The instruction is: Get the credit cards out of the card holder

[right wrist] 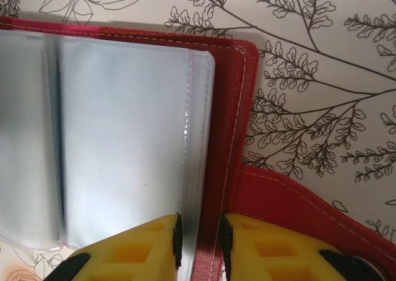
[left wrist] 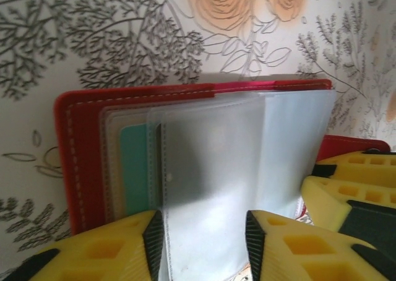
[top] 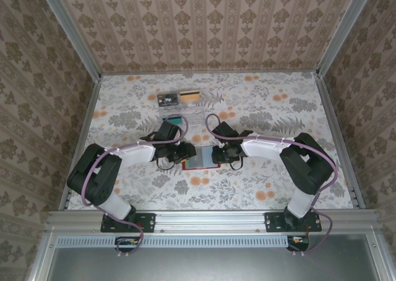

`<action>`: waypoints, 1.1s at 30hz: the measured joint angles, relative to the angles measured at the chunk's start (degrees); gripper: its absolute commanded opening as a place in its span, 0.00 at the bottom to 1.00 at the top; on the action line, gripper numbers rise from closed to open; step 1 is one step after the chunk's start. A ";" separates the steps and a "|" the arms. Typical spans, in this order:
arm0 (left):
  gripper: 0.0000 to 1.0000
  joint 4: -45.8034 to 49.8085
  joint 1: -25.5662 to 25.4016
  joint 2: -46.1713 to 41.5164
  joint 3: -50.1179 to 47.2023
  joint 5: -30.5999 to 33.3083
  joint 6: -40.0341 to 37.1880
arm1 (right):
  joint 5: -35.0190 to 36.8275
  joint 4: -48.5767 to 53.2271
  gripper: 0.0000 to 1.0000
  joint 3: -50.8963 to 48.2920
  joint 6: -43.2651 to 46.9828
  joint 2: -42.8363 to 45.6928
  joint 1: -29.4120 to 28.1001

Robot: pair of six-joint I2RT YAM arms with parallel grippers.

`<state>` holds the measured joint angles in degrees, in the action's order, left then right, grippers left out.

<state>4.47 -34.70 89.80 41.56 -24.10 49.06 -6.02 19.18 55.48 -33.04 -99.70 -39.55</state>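
Observation:
The red card holder [top: 201, 158] lies open on the flowered table between my two grippers, its clear sleeves fanned out. In the left wrist view a teal credit card [left wrist: 135, 169] sits in a sleeve by the red cover [left wrist: 80, 163]. My left gripper [left wrist: 204, 244] is open, its fingers well apart over a clear sleeve [left wrist: 210, 169]. My right gripper [right wrist: 201, 244] is part open over the holder's right cover edge [right wrist: 232, 138], with a sleeve edge between its fingers too; the red closing tab [right wrist: 297, 200] lies just right of it. From above, the left gripper [top: 185, 152] and right gripper [top: 224, 154] flank the holder.
Loose cards lie at the back of the table: a dark one [top: 168, 98], a tan one [top: 190, 96] and a teal one [top: 174, 117]. The right gripper's yellow fingers [left wrist: 346, 188] sit close beside my left gripper. Patterned walls enclose the table on three sides.

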 measured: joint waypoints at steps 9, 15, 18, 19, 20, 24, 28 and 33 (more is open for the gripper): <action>0.55 -1.95 -1.05 0.15 0.57 -1.60 -0.02 | 0.00 -0.15 0.28 0.00 -0.22 -0.02 0.00; 0.57 -2.36 -2.01 0.26 2.78 -2.14 -0.46 | 0.00 -0.22 0.31 0.00 -0.26 -0.02 -0.09; 0.54 -2.80 -2.45 0.66 4.17 -2.97 -0.48 | 0.07 -0.44 0.32 -0.09 -0.52 0.00 -0.11; 0.54 -2.89 -2.62 1.01 4.74 -3.23 -0.46 | 0.11 -0.79 0.32 -0.35 -0.70 0.13 -0.11; 0.53 -3.15 -2.80 1.38 5.18 -3.43 -0.46 | 0.13 -1.16 0.32 -0.72 -0.94 0.42 -0.11; 0.52 -4.15 -3.78 4.39 7.80 -4.87 -0.46 | 0.79 -2.01 0.33 -2.89 -1.92 2.27 0.15; 0.53 -4.90 -4.66 7.06 9.14 -6.43 -0.44 | 1.33 -2.16 0.34 -4.52 -3.04 4.79 0.87; 0.53 -4.98 -4.81 7.96 9.31 -7.52 -0.46 | 1.51 -2.36 0.34 -4.87 -3.65 7.02 1.42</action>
<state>-0.51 -39.51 97.76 50.87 -31.62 48.60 -4.51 16.82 50.61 -36.69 -92.68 -38.13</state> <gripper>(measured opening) 0.529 0.340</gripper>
